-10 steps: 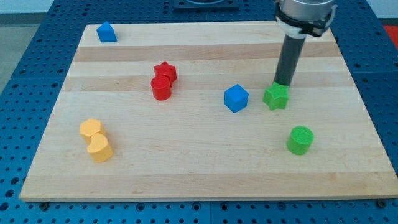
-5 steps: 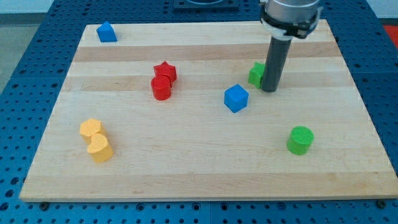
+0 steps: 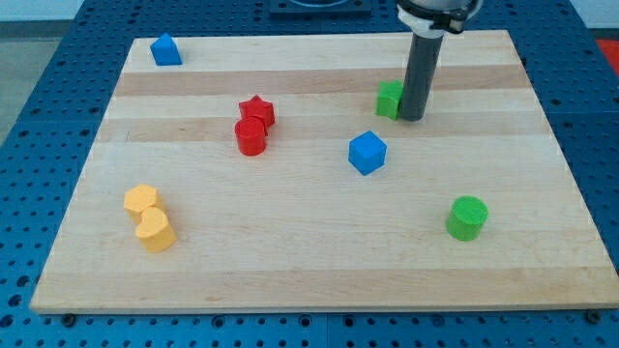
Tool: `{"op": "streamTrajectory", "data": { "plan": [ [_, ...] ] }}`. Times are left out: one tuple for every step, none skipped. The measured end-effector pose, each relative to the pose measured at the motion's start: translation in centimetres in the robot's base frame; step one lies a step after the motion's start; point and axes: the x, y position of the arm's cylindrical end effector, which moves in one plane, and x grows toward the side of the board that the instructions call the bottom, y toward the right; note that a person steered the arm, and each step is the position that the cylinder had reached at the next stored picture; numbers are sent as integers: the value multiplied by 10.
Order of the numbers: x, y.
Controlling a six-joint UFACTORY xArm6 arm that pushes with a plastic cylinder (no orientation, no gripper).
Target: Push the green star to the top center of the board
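The green star [image 3: 389, 99] lies right of the board's [image 3: 290, 280] top centre, up and right of the blue cube [image 3: 368, 153], half hidden behind the rod. My tip [image 3: 413, 117], which has no pincer to open or close, touches its right side. The push is under way; next, I judge, it needs driving up and left.
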Motion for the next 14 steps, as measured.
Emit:
{"op": "streamTrajectory", "data": {
  "plan": [
    [-18, 0],
    [-52, -11],
    [-55, -15],
    [-35, -16],
    [-33, -30],
    [-32, -31],
    [-32, -31],
    [-18, -27],
    [-16, -35],
    [-36, -59],
    [-66, -81],
    [-68, -82],
    [-45, -85],
    [-38, -120]
  ]
}}
